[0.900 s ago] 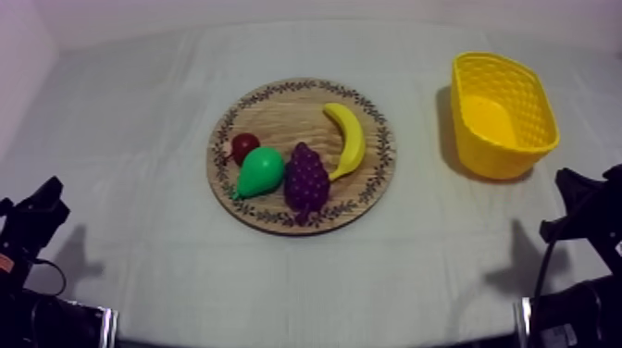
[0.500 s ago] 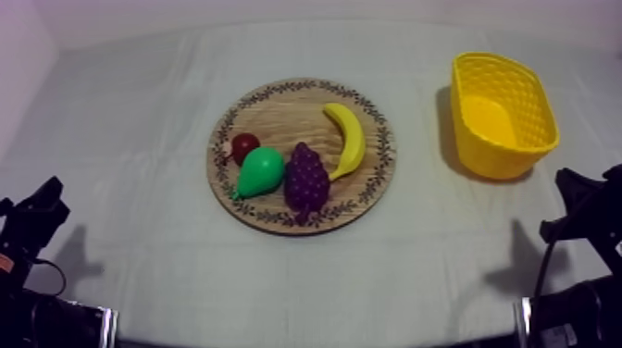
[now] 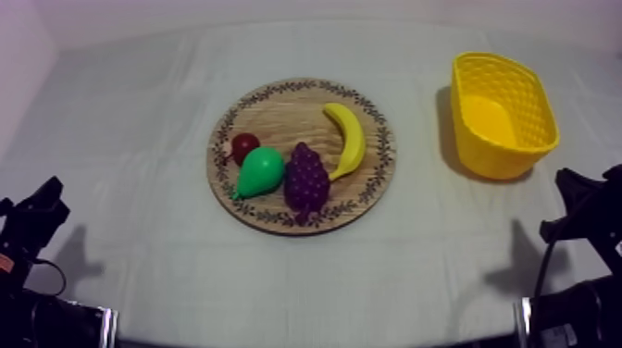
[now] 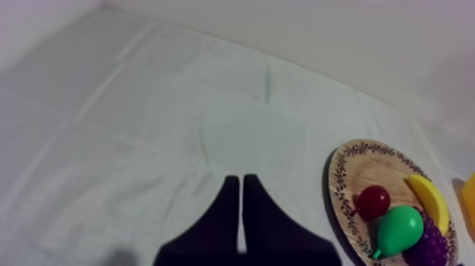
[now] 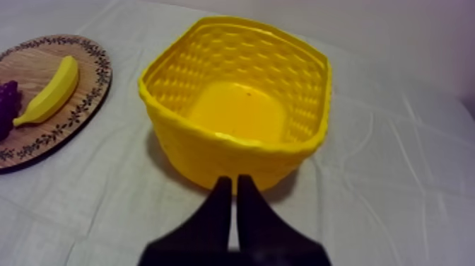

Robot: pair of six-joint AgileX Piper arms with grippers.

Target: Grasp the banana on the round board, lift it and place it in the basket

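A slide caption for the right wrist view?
Shut right gripper before the yellow woven basket; yellow banana lies on round wooden board.

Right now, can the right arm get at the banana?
Probably yes. The banana lies uncovered on the wooden board, toward the yellow basket, grapes only beside it; the right gripper is shut and must open.

Clothed table (image 3: 120, 139) bears wooden board (image 3: 287, 116) and yellow basket (image 3: 500, 159).
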